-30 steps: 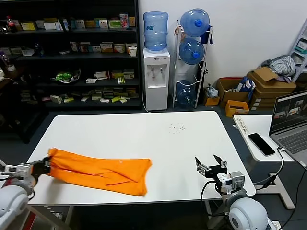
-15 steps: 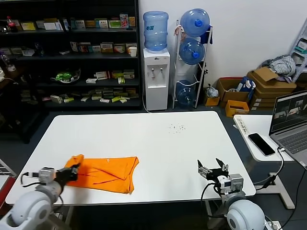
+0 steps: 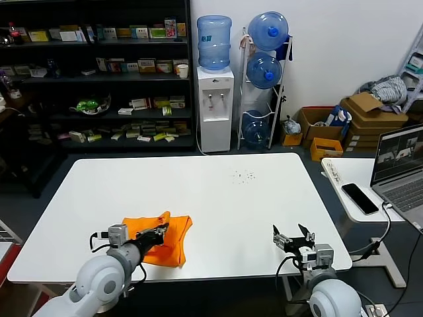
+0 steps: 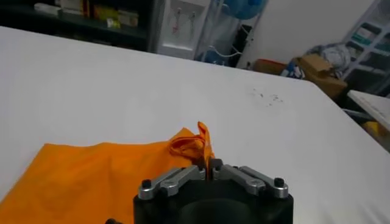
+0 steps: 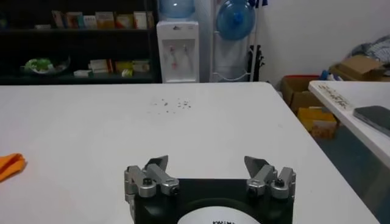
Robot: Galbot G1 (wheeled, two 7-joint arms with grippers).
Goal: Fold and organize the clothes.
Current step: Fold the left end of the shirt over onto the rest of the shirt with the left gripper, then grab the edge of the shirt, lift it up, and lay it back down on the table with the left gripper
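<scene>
The orange T-shirt lies folded over on the white table, near its front left. My left gripper is over the shirt and shut on a pinched edge of it; in the left wrist view the gripper nips a raised orange fold, with the rest of the shirt spread flat below. My right gripper is open and empty near the table's front right edge; in the right wrist view a corner of the shirt shows far off.
A side table at the right holds a phone and a laptop. Small dark specks lie on the far part of the table. Shelves, a water dispenser and boxes stand behind.
My left gripper has carried the shirt's left end to the right across the table, folding the long shirt over itself into a short bundle. The right gripper has stayed about where it was.
</scene>
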